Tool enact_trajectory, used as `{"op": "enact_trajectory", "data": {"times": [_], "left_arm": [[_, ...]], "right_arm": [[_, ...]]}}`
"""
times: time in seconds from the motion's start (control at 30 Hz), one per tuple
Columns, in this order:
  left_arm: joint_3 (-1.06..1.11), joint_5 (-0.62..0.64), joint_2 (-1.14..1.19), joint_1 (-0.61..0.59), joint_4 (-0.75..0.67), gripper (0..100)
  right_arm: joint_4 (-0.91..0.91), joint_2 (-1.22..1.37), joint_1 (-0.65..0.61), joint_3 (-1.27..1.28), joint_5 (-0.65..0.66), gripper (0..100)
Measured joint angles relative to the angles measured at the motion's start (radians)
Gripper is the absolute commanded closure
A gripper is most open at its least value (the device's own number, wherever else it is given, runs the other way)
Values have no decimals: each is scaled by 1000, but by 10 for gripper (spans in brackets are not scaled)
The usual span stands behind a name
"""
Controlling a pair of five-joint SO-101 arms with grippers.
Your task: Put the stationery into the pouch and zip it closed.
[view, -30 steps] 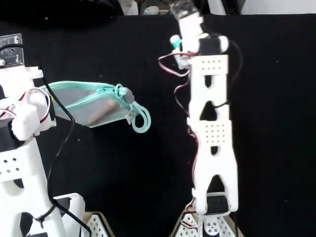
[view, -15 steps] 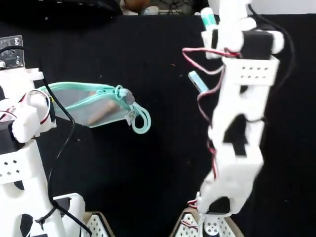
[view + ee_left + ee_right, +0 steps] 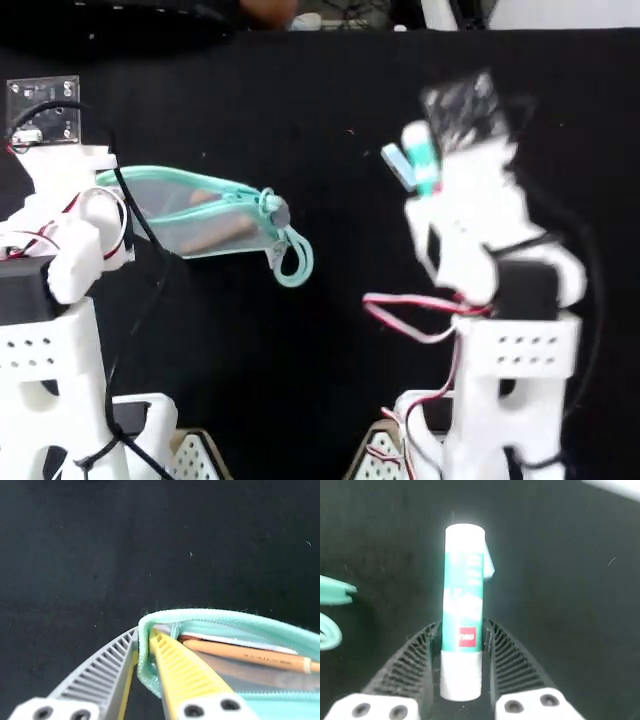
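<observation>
A mint-green clear pouch [image 3: 200,215] hangs tilted at the left, its mouth open, with a pencil [image 3: 245,654] and a brown item inside. My left gripper [image 3: 142,641] is shut on the pouch's rim [image 3: 150,625], one finger inside and one outside. My right gripper [image 3: 463,627] is shut on a green and white glue stick [image 3: 463,605], which stands up between the fingers. In the high view the glue stick [image 3: 422,160] is held right of the pouch, well apart from it.
A small light-blue item [image 3: 397,163] lies on the black table just behind the glue stick. The pouch's wrist loop [image 3: 293,258] dangles from its right end by the zipper pull [image 3: 276,212]. Both arm bases stand at the near edge.
The right arm has swung back from the far edge toward the near side, carrying the glue stick. The pouch has shifted slightly right and tilted.
</observation>
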Motion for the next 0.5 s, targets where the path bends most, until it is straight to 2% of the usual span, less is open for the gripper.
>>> {"op": "enact_trajectory", "data": {"times": [0.2,0.33,0.5], "left_arm": [[78,0,-11,0,-84,970],[115,0,-11,0,-104,970],[120,2,-11,2,-104,970]], "right_arm": [[-207,-112,146,493,135,985],[-315,-112,227,640,230,985],[-446,-60,244,755,275,985]]}}
